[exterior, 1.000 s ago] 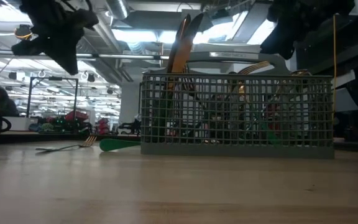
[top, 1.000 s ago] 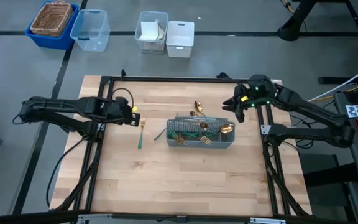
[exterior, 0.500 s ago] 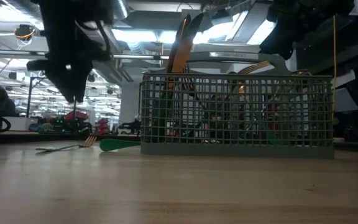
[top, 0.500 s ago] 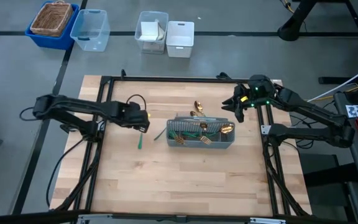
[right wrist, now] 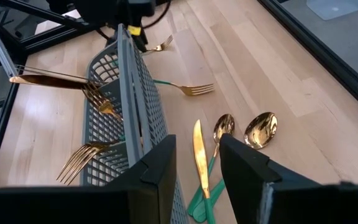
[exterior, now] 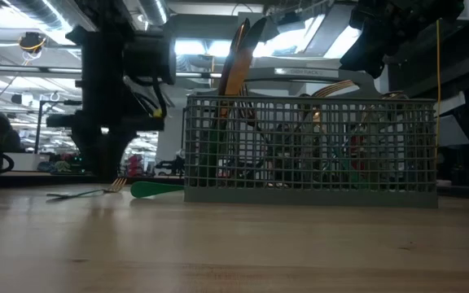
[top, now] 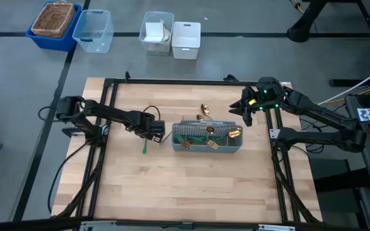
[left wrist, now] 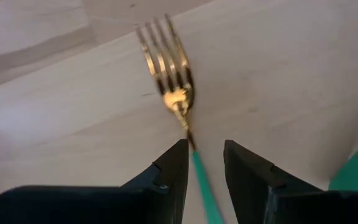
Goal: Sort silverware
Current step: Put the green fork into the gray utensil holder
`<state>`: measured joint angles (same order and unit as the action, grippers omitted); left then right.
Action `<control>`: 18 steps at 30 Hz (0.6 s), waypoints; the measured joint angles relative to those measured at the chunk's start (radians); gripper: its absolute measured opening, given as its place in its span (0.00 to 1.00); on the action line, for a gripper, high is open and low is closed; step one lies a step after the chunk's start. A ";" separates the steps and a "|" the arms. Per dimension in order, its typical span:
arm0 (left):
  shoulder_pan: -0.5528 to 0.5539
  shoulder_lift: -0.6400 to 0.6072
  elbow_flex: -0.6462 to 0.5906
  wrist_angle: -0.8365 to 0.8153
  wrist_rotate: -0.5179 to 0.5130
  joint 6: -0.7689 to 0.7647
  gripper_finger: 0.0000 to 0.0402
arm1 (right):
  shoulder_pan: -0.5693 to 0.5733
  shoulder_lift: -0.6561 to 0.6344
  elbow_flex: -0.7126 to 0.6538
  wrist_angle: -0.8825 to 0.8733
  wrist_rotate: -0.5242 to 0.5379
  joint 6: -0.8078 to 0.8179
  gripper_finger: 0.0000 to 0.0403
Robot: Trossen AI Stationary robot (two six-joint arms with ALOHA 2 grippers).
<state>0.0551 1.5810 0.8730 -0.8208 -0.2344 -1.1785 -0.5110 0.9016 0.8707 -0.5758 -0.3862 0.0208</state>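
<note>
A gold fork with a teal handle (left wrist: 169, 68) lies flat on the wooden table, left of the grey mesh caddy (top: 207, 138). My left gripper (left wrist: 202, 152) points down over it, open, one finger on each side of the handle just behind the fork's head; I cannot tell whether they touch it. In the high view that gripper (top: 154, 130) covers the fork's head, and only the handle (top: 144, 145) shows. Several gold forks (right wrist: 98, 102) stand in the caddy. My right gripper (right wrist: 197, 168) waits open in the air by the caddy's far right corner.
Another fork (right wrist: 188, 88) lies beside the caddy, and a knife (right wrist: 199, 155) and two spoons (right wrist: 261, 129) lie on its far side. Beyond the far edge stand a blue bin (top: 53, 22), a clear bin (top: 94, 29) and white bins (top: 186, 38). Black rails (top: 172, 81) frame the table.
My left gripper has gone down and toward the table's right, toward the caddy, tipping over until it points steeply down, and now stands low over the fork on the table. The fork has not moved.
</note>
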 joint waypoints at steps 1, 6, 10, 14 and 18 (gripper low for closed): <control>0.000 0.014 0.000 0.013 0.000 0.000 0.23 | 0.000 0.000 0.000 0.000 0.000 0.000 0.30; 0.000 0.061 0.000 0.012 0.000 -0.015 0.23 | 0.000 0.000 0.000 -0.002 0.000 0.000 0.30; 0.000 0.066 0.000 0.013 0.000 -0.038 0.22 | 0.000 0.000 0.000 -0.002 0.000 0.000 0.30; 0.000 0.067 0.000 0.013 0.000 -0.038 0.20 | 0.000 0.000 0.000 -0.002 0.000 0.000 0.30; 0.000 0.095 0.002 0.033 0.022 -0.037 0.16 | 0.000 0.000 0.000 -0.002 0.000 0.000 0.30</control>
<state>0.0552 1.6755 0.8746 -0.7876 -0.2127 -1.2152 -0.5108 0.9020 0.8711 -0.5783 -0.3862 0.0206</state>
